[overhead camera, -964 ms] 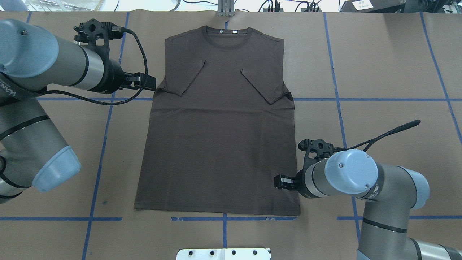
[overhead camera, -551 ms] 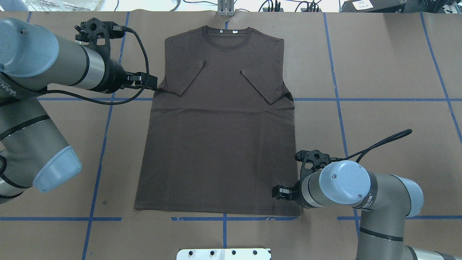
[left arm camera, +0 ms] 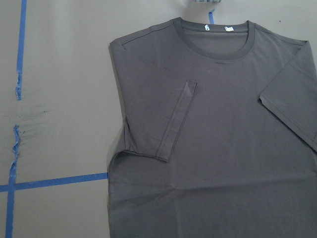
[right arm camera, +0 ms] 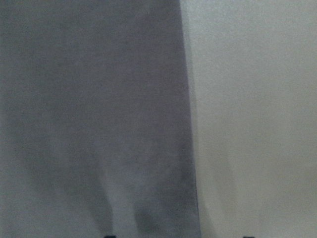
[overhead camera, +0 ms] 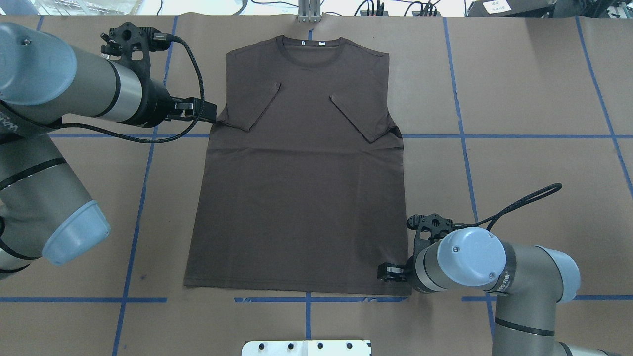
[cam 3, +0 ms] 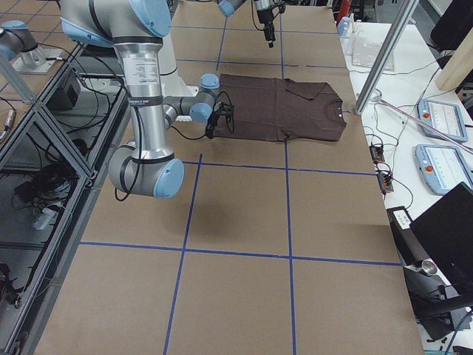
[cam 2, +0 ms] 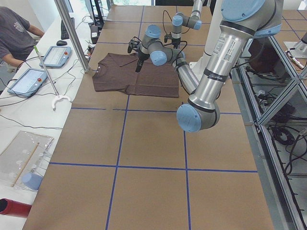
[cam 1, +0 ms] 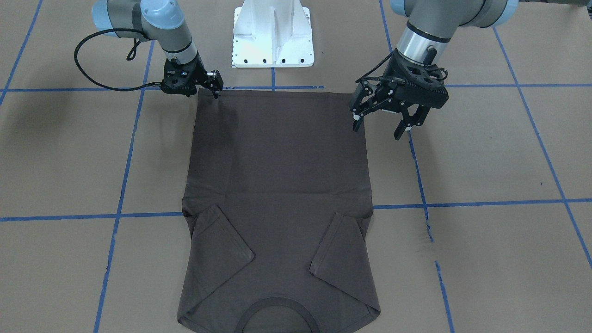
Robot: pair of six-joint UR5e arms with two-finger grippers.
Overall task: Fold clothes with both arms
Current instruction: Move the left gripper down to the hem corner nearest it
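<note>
The clothes are one dark brown T-shirt lying flat on the brown table, collar away from the robot and both sleeves folded inward. The front view shows the shirt with its hem toward the robot's base. My left gripper hangs open high above the table, beside the shirt's left edge; in the overhead view my left gripper appears by the left sleeve. My right gripper is low at the hem's right corner, seemingly open. Its wrist view shows the shirt's edge close up between two dark fingertips.
The white pedestal base stands just behind the hem. Blue tape lines cross the brown table cover. A metal post rises beyond the collar, and a person sits at a side table with tablets.
My right gripper has moved toward the robot along the shirt's right edge, down to the hem corner. The left gripper has barely shifted. The shirt has not moved.
</note>
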